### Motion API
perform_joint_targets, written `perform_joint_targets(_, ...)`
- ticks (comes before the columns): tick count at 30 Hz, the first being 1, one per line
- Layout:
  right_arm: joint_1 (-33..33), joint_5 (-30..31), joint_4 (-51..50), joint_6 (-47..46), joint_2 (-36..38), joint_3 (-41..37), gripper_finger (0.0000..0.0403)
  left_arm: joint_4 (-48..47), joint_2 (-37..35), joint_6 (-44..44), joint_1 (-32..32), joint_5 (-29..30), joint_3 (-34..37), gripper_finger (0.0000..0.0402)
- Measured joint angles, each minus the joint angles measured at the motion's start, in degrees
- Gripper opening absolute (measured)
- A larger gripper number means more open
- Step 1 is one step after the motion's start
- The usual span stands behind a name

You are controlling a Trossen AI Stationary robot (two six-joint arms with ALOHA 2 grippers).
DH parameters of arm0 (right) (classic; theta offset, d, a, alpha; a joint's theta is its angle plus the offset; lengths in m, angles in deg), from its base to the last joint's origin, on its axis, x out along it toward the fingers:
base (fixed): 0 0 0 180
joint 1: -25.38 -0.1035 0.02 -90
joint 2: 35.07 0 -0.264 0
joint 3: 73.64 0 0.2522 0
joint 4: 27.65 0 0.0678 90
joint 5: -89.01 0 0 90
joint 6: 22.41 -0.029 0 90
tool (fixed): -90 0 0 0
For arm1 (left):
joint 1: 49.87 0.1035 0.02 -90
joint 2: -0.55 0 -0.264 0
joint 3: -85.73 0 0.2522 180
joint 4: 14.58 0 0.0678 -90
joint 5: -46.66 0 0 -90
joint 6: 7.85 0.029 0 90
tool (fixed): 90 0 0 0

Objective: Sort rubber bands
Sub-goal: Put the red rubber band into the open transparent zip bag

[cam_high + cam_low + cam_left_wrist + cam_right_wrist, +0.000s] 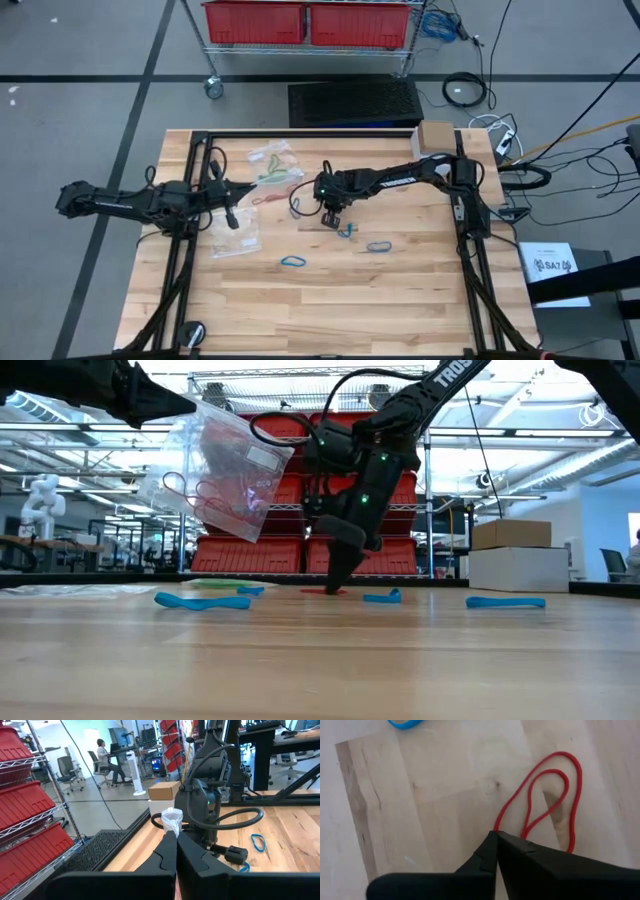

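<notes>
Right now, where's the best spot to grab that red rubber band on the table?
Probably the long side strand of the red rubber band, coming straight down. It lies flat, doubled on the wood, so only a top pinch suits; the right end effector is shut on its near end.

Wooden table [400, 300] bearing a cardboard box [436, 137] at its far right corner and clear plastic bags [272, 160]; beyond it, a wire rack with red bins [306, 22] and a black floor mat [355, 102].
</notes>
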State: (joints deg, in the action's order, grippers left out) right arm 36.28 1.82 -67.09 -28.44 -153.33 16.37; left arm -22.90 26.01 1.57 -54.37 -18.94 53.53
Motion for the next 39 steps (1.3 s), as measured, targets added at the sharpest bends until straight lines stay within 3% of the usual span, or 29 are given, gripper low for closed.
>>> perform_joint_targets(13,0.4,0.82,-4.28,-2.8,3.44,-0.69,0.0083,0.01,0.02,0.0,0.01,0.0,-0.02,0.0)
perform_joint_targets(24,0.34,2.34,1.67,-3.84,4.54,-0.46,0.0143,0.01,0.0,-0.01,0.0,0.0,-0.02,0.0)
perform_joint_targets(30,0.66,3.19,7.96,-0.83,4.33,-0.36,0.0197,0.03,0.0,-0.01,0.01,-0.01,-0.02,0.0)
perform_joint_targets(39,2.31,6.38,7.56,-1.04,1.53,-0.28,0.0278,0.0,0.0,0.0,0.0,-0.02,-0.02,0.0)
